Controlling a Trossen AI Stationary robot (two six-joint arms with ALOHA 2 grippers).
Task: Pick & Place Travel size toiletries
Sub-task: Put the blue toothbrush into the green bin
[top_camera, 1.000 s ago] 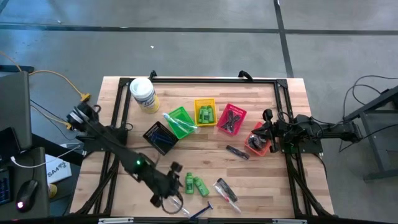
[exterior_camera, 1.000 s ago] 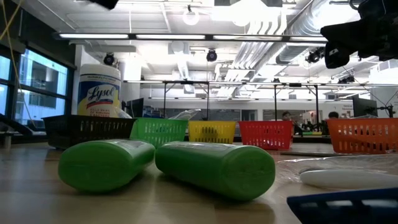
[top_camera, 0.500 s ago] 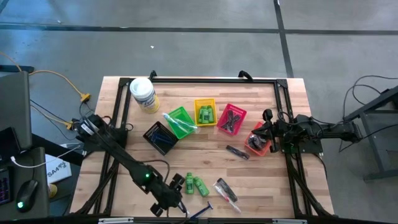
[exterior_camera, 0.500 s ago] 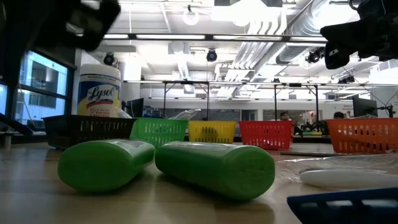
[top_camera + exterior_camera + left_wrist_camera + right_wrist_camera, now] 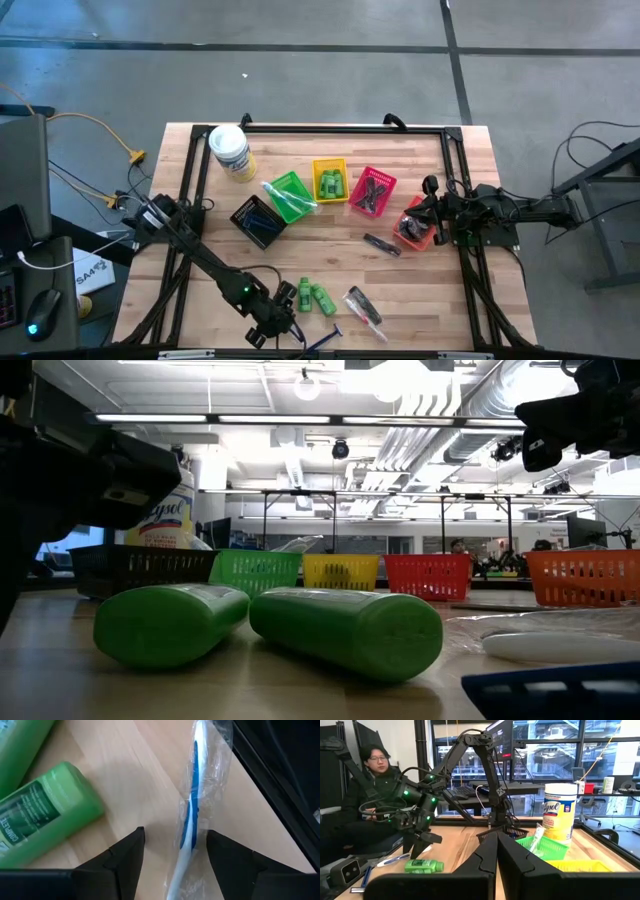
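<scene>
Down at the table's near edge, the left gripper (image 5: 172,845) hangs with fingers spread on either side of a wrapped blue toothbrush (image 5: 190,815), just left of two green bottles (image 5: 313,296). Far right, the right gripper (image 5: 428,222) waits, clenched empty, beside the orange basket (image 5: 408,232).

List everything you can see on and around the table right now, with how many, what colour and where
Wipes tub: one, white with yellow label, far left corner of the table.
Baskets: five in a row, black, green, yellow, red, orange.
Mini bottles: two, bright green, lying loose side by side near the front edge; more in the yellow basket.
Toothbrush: one, blue and white, in a clear wrapper, at the front edge.
Clear wrapped item: one, right of the loose bottles.
Dark item: one, on the wood before the orange basket.
Person: one, dark top, seated beyond the table.
Left pincer: open, astride the toothbrush.
Right pincer: shut, at the right edge.
</scene>
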